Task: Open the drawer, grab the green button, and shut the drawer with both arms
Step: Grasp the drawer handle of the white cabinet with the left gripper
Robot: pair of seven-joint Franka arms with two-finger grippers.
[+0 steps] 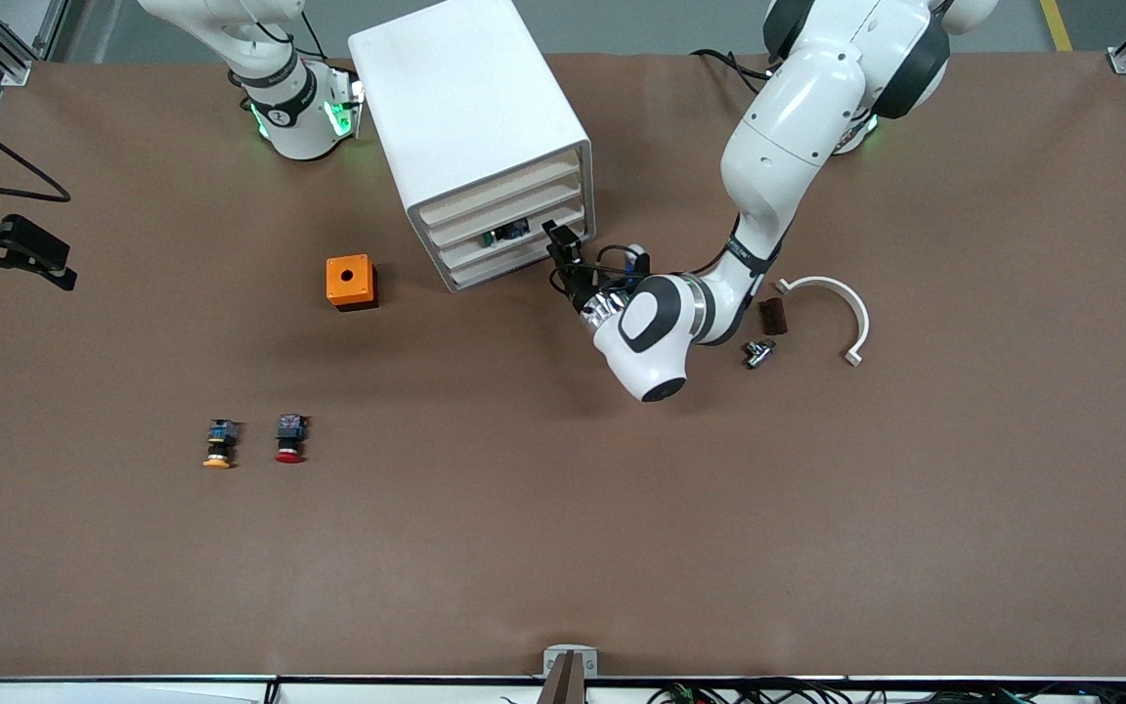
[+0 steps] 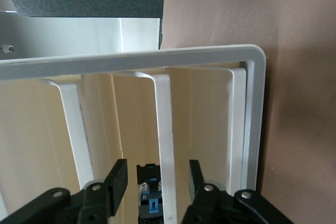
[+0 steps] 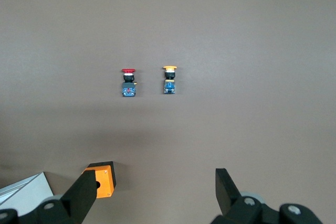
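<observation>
The drawer [image 1: 514,235], third down in the cabinet [image 1: 470,117] at upper centre of the front view, holds the button [image 1: 504,235], long axis running along the drawer front. The left end effector [image 1: 563,256] is open at that front. The right end effector [image 3: 157,198] waits open above the worktop [image 1: 563,548].

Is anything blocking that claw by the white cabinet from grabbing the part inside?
The drawer's front lip blocks it. The left gripper is at the cabinet front with fingers open; the button lies just ahead between them, in the drawer. The right gripper waits, open, above the table.
</observation>
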